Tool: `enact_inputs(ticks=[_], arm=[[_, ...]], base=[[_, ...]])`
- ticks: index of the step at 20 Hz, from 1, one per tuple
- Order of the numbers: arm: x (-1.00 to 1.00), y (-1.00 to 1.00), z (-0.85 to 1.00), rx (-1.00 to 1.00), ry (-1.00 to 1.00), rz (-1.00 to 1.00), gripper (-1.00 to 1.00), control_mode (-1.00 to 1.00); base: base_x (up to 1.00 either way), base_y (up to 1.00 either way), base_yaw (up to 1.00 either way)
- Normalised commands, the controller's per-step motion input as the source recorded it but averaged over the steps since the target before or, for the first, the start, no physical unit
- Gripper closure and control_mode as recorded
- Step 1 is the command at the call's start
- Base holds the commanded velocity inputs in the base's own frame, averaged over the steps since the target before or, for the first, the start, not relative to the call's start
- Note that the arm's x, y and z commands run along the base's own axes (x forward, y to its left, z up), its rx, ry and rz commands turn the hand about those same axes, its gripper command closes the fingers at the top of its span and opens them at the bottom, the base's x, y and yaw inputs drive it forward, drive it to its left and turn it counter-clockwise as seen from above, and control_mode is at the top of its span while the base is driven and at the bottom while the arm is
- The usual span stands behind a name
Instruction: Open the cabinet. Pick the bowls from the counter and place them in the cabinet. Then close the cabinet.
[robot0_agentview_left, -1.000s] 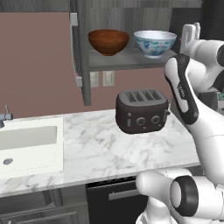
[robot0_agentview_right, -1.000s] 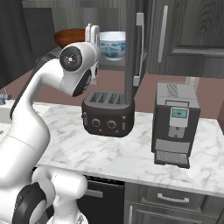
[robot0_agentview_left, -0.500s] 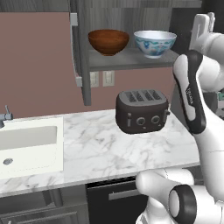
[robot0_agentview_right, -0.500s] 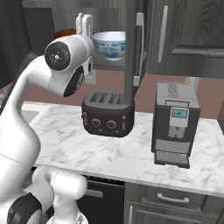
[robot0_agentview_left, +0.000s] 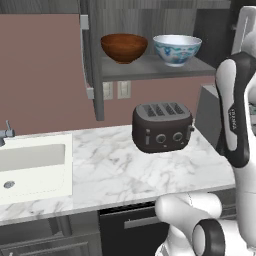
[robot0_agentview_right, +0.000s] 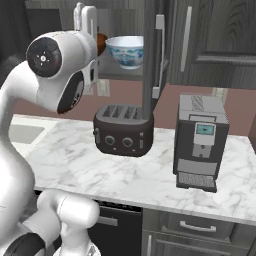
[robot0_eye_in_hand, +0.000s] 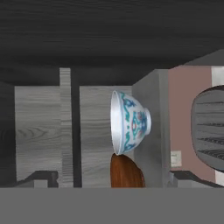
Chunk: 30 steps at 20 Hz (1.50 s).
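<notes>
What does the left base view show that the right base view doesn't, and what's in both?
Left base view alone: the drain of the sink set in the counter, and the brown bowl in full on the cabinet shelf. Right base view alone: the coffee machine in full on the counter, a closed cabinet door with its bar handle, and the open door edge-on. Both share the toaster, the blue-patterned bowl on the shelf, and the marble counter.
</notes>
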Motion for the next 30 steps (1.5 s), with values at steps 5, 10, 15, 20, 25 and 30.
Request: enact_inputs(ticks=[5, 10, 15, 20, 25, 30], arm=[[-0.84, 0.00, -0.02, 0.00, -0.02, 0.00, -1.00, -1.00], [-0.90, 0.00, -0.26, 0.00, -0.02, 0.00, -1.00, -1.00], [-0.75, 0.00, -0.02, 0.00, -0.11, 0.00, -1.00, -1.00], [-0.57, -0.04, -0.03, 0.00, -0.01, 0.00, -1.00, -1.00], [-0.40, -0.15, -0.06, 0.00, 0.00, 0.00, -1.00, -1.00], [-0.19, -0.32, -0.30, 0.00, 0.11, 0.03, -1.00, -1.00]], base=[[0.00, 0.00, 0.00], [0.00, 0.00, 0.00], [0.00, 0.00, 0.00], [0.00, 0.00, 0.00], [0.00, 0.00, 0.00], [0.00, 0.00, 0.00]])
